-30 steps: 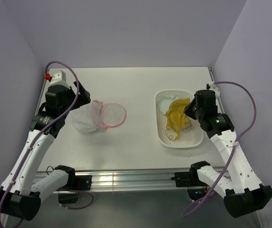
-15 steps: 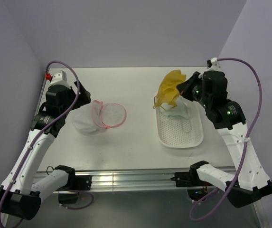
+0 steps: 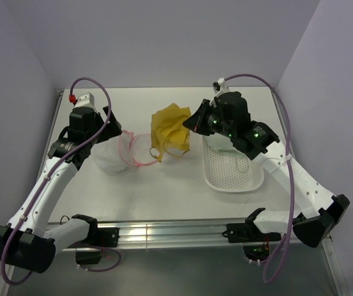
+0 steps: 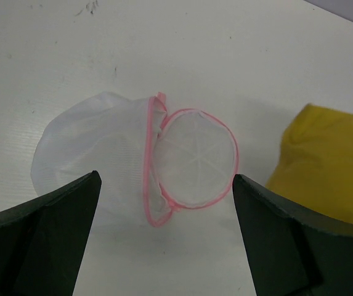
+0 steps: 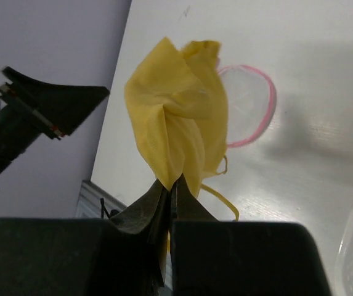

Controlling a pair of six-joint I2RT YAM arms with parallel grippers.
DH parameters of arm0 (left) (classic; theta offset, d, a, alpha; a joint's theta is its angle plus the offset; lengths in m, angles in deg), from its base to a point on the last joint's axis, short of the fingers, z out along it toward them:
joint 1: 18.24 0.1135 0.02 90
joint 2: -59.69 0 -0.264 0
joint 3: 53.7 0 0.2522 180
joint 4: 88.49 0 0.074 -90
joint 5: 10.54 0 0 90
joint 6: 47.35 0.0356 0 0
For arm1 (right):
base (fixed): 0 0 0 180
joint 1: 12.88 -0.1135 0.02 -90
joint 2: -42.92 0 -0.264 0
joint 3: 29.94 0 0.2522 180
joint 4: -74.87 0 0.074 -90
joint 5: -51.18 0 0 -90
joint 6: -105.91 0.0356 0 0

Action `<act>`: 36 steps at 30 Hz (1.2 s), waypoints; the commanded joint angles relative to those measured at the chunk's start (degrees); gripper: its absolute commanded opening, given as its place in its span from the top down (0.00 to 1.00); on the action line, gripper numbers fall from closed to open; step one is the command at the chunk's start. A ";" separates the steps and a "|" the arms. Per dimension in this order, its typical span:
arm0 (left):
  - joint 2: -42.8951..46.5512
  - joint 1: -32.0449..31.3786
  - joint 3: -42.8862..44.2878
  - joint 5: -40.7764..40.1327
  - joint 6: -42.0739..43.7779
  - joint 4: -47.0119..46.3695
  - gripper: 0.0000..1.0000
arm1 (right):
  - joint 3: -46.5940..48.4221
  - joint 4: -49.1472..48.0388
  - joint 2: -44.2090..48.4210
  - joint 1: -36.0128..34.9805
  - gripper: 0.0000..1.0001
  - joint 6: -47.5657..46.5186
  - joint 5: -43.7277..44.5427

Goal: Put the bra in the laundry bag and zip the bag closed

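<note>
My right gripper (image 3: 190, 122) is clamped shut on an edge of the bra (image 3: 170, 132), which hangs in the air at its 9 o'clock. The bag (image 3: 119, 155) lies open at the bra's 9 o'clock. My left gripper (image 4: 166, 182) gapes wide over the bag, holding nothing.

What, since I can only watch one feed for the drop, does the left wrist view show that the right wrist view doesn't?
Left wrist only: the whole pouch of the round white mesh laundry bag. Right wrist only: the right gripper shut on the mustard-yellow padded bra, a strap dangling. Both: the bra, the bag's pink-rimmed open flap, the left gripper.
</note>
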 commanded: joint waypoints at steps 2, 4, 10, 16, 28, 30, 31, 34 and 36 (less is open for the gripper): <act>0.71 0.17 1.52 -0.74 -0.23 -0.49 0.04 | -10.20 -7.17 0.43 0.83 1.00 3.36 -1.76; 0.71 0.17 1.52 -0.83 -0.23 -0.58 0.04 | -16.94 -8.40 0.61 2.06 1.00 3.97 -1.66; 0.54 0.17 1.52 -0.74 -0.15 -0.58 0.04 | -29.62 -10.51 -1.76 5.66 1.00 2.93 4.39; 0.54 0.17 1.52 -0.74 -0.15 -0.58 0.04 | -35.18 -13.07 -4.40 8.39 1.00 1.34 7.56; 0.28 0.17 1.52 -0.83 -0.15 -0.49 0.04 | -36.67 -14.30 -8.45 9.18 1.00 -2.17 10.46; 0.27 0.17 1.43 -0.83 -0.15 -0.58 0.04 | -36.41 -12.90 -7.49 9.45 1.00 -2.70 12.74; 0.27 0.17 1.52 -0.83 -0.15 -0.50 0.04 | -36.32 -12.54 -7.04 9.45 1.00 -3.66 13.36; 0.19 0.17 1.52 -0.92 -0.15 -0.58 0.04 | -35.71 -10.53 -5.55 10.76 1.00 -6.55 15.30; 0.19 0.17 1.52 -0.92 -0.06 -0.58 0.04 | -35.44 -9.91 -4.50 12.51 1.00 -8.32 15.74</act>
